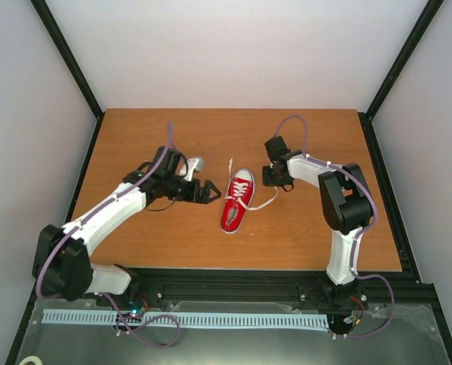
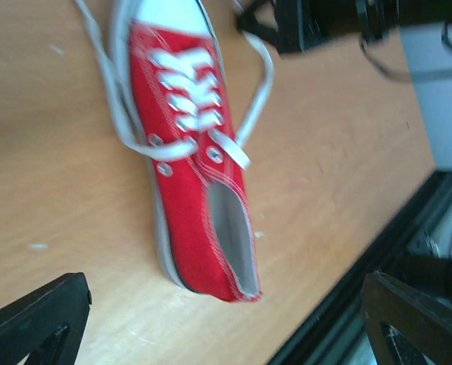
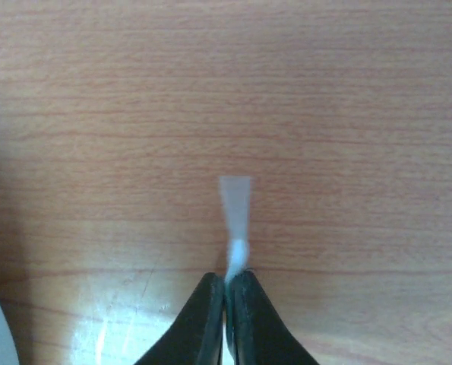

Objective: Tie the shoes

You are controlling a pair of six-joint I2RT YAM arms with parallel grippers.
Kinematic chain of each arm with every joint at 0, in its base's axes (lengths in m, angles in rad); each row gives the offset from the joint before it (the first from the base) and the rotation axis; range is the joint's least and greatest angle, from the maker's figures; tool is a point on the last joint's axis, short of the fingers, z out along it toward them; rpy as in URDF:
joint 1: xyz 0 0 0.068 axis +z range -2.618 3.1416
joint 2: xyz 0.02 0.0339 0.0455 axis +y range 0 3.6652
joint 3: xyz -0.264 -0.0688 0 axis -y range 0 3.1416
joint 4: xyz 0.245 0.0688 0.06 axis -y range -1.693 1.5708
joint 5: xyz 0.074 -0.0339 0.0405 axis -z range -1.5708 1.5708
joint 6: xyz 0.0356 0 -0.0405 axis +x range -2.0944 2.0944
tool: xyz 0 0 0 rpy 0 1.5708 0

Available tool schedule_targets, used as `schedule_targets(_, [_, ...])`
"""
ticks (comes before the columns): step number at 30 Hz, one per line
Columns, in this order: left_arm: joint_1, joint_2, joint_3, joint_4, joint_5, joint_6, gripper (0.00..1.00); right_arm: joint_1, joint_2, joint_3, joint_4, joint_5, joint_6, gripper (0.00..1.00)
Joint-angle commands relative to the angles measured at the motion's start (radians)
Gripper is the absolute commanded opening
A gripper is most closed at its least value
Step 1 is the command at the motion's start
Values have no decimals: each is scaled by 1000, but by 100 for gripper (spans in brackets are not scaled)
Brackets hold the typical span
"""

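Shoe (image 1: 238, 200) is set in the middle of the table (image 1: 317, 228), toe pointed away. Right gripper (image 3: 226, 287) is clamped on a lace (image 3: 235, 199) end, likely for pulling it taut. Left gripper (image 1: 208, 192) is held wide beside the shoe.

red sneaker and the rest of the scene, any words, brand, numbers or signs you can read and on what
None: no readable text in any view.
The red sneaker shows only stitching, eyelets and white laces; no brand or size mark is visible, and this view is slightly blurred.
The left gripper and right gripper are plain black, unlabelled.
The table shows only wood grain.
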Motion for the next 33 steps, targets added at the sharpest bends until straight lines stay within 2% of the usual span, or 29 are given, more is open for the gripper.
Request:
schedule_targets(1, [56,-91,47,26,-203,-108,100,-10,-72,-74,41,39,39,3])
schedule_targets(7, [86,-82,116,0,-239,-173,100,-32,-288,-222,-4,88,108,3])
schedule_targets(12, [98,-74,166,-46,-290,-208,100,-36,-485,-344,-130,100,201,3])
schedule_targets(17, [105,-117,188,-85,-374,-230,100,-36,-653,-444,-174,67,266,5])
schedule_targets(19, [117,-133,189,-100,-388,-232,100,-35,-694,-427,-146,26,233,37])
schedule_targets(20, [129,-135,191,-115,-380,-237,100,-34,-702,-404,-127,10,208,44])
schedule_targets(22, [164,-138,196,-153,-357,-258,100,-25,-680,-304,-111,-8,150,50])
schedule_targets(25, [201,-179,183,-160,-351,-249,100,5,-554,-112,-147,-19,112,55])
schedule_targets(30, [219,-215,225,-196,-402,-177,100,78,-275,156,-157,-46,139,53])
schedule_targets(33, [219,-206,254,-235,-364,-145,100,109,-92,335,-200,-67,175,52])
